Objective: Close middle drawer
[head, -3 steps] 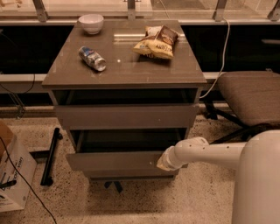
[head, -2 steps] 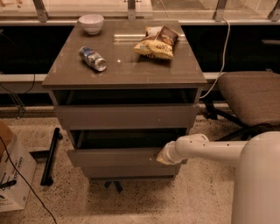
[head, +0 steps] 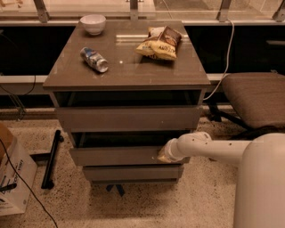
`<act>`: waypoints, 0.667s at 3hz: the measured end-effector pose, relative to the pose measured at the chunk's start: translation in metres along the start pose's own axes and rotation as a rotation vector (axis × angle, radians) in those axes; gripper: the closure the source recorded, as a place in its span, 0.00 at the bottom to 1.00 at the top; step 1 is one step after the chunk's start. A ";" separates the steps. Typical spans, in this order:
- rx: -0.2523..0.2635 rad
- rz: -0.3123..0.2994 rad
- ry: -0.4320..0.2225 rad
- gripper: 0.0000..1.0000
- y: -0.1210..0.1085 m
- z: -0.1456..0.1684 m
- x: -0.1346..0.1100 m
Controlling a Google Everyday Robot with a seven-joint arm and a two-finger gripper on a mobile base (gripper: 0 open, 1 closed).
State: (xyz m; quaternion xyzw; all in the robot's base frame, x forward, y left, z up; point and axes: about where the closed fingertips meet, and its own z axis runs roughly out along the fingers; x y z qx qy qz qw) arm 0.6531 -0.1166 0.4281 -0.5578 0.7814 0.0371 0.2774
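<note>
Office-type workspace. Evidence: hand at middle drawer front of a grey drawer table; upholstered office chair right of hand; cardboard box far left; speckled floor below; window rail, trailing cable beyond.

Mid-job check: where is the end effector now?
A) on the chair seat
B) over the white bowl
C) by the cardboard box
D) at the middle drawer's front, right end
D: the end effector lies at the right end of the flat, handleless grey-brown front of the middle drawer, which stands partly open.
</note>
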 end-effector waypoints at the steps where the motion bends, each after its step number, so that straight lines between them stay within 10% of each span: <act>1: -0.004 0.000 0.000 0.04 0.002 0.001 0.000; 2: -0.005 0.000 0.000 0.00 0.003 0.002 0.000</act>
